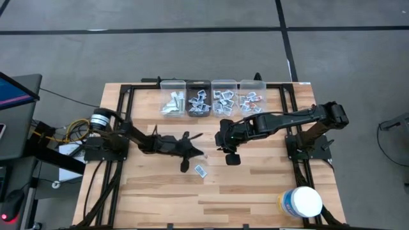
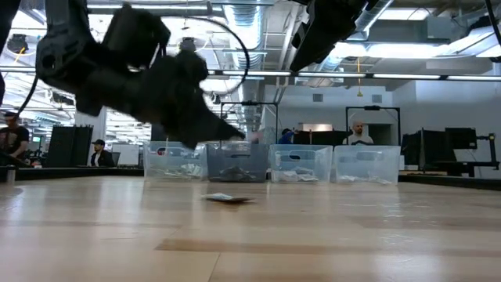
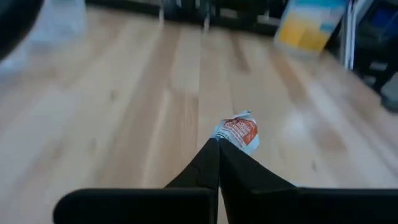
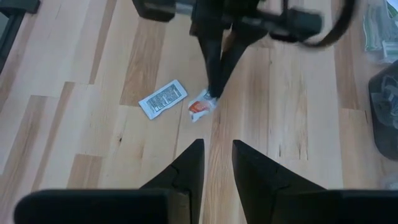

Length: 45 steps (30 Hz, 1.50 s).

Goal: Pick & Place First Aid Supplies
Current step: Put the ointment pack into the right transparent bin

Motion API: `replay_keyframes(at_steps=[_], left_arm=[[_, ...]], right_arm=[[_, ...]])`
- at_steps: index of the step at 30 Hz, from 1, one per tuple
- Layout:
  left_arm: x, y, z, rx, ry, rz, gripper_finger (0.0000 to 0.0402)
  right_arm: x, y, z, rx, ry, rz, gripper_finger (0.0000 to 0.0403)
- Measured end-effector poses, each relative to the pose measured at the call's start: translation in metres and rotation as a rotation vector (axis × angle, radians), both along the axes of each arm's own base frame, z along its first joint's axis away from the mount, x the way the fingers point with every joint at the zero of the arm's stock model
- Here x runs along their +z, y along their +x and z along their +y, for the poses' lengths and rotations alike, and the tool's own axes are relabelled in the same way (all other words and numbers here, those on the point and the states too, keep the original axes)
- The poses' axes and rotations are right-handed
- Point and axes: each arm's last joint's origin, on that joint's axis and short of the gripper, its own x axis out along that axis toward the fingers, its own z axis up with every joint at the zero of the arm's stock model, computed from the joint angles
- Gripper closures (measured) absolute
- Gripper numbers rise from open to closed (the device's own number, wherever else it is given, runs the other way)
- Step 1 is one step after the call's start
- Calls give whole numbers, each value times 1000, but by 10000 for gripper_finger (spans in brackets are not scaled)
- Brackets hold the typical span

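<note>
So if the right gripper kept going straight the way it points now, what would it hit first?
Probably the red-printed packet pinched in the left gripper, which is directly ahead of the open right gripper. The white packet lies off to one side. Depth is hard to judge.

The surface [image 1: 255, 185] is pale wood in long planks, smooth with a soft satin sheen and visible grain. Four bins [image 1: 211, 97] along its far edge are glossy plastic, three clear and one dark. The red-printed packet [image 3: 239, 132] looks like crinkled paper or foil with a slight shine; the grey-printed packet [image 4: 162, 98] lies flat and matt. The left gripper [image 3: 217, 144] has smooth, matt black fingers [image 3: 202, 168]. The tub [image 1: 301, 202] is smooth white plastic. The floor [image 1: 192, 38] is matt grey.
</note>
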Motion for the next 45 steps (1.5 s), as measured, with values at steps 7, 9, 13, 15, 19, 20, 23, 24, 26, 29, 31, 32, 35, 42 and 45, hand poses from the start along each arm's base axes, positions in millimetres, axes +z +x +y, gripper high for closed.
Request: replay_keyframes(at_steps=[7,9,13,15,19,20,23,24,26,29,31,32,35,42,45], left_arm=[[43,-10,6,56,-8,-169,397],[54,-13,9,66,-39,-207,397],[66,-17,14,83,-143,-253,397],[69,-19,16,89,-196,-264,396],[69,-18,18,96,-309,-258,398],[69,-18,18,96,-337,-256,398],[68,-18,17,97,-393,-248,396],[68,-18,17,96,-410,-249,396],[68,-18,17,97,-443,-247,396],[68,-18,17,96,-473,-246,397],[68,-18,17,96,-474,-246,397],[68,-18,17,96,-477,-246,396],[68,-18,18,103,-502,-247,396],[68,-18,18,119,-535,-250,395],[69,-18,18,119,-548,-251,396]], right_arm=[[1,1,2,4,4,-17,326],[1,1,5,43,-18,-26,326],[2,1,15,168,-95,-51,326],[3,1,20,198,-175,-69,326],[6,1,27,144,-383,-108,330],[7,2,28,130,-428,-118,331],[9,2,31,125,-509,-138,333],[10,3,32,134,-520,-144,333],[11,3,32,151,-533,-157,333],[11,4,32,174,-545,-156,333],[11,4,32,176,-548,-159,333],[11,4,32,175,-547,-162,333],[12,6,31,168,-543,-178,333],[14,8,31,179,-555,-208,333],[14,9,28,171,-556,-203,333]])
